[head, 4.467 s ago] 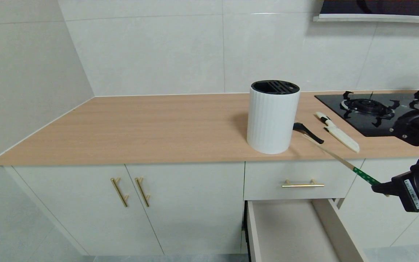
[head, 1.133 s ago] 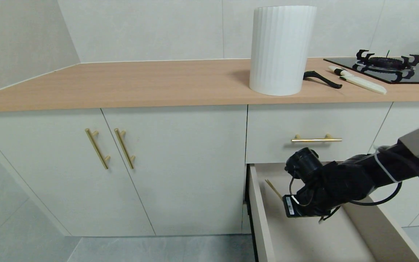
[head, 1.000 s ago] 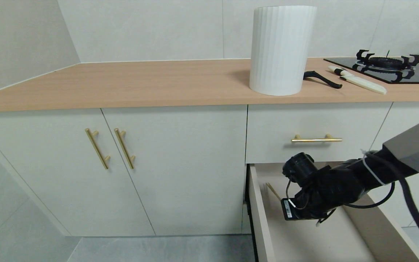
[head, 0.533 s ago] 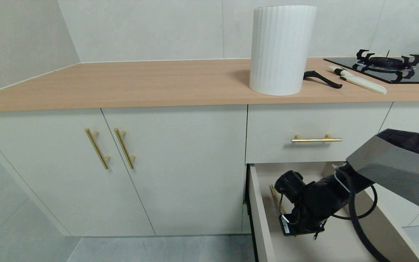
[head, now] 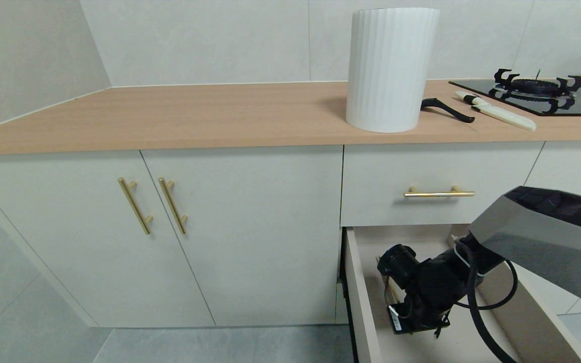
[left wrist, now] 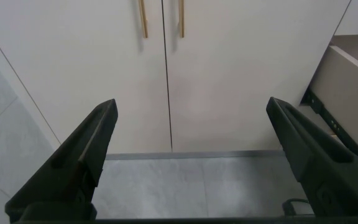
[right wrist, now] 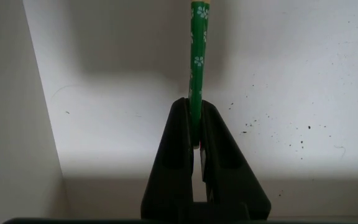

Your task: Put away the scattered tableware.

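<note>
My right gripper (head: 402,313) is down inside the open lower drawer (head: 360,297), shut on a chopstick. In the right wrist view the right gripper (right wrist: 194,107) clamps the chopstick's green flower-patterned end (right wrist: 197,59), just above the drawer's pale floor. The wooden shaft of the chopstick (head: 389,288) points toward the drawer's back left. A white knife (head: 498,113) and a black-handled utensil (head: 447,110) lie on the wooden counter (head: 194,113), right of the white ribbed holder (head: 390,68). My left gripper (left wrist: 191,130) hangs open before the cabinet doors, holding nothing.
The drawer above, with a gold handle (head: 439,192), is closed. A black gas hob (head: 535,86) sits at the counter's far right. Two cabinet doors with gold handles (head: 152,205) are on the left. The drawer's side wall (right wrist: 11,106) stands close beside my right gripper.
The head camera has dropped since the oldest frame. Over the last second my right gripper has sunk deeper into the drawer and a little leftward, carrying the chopstick down with it.
</note>
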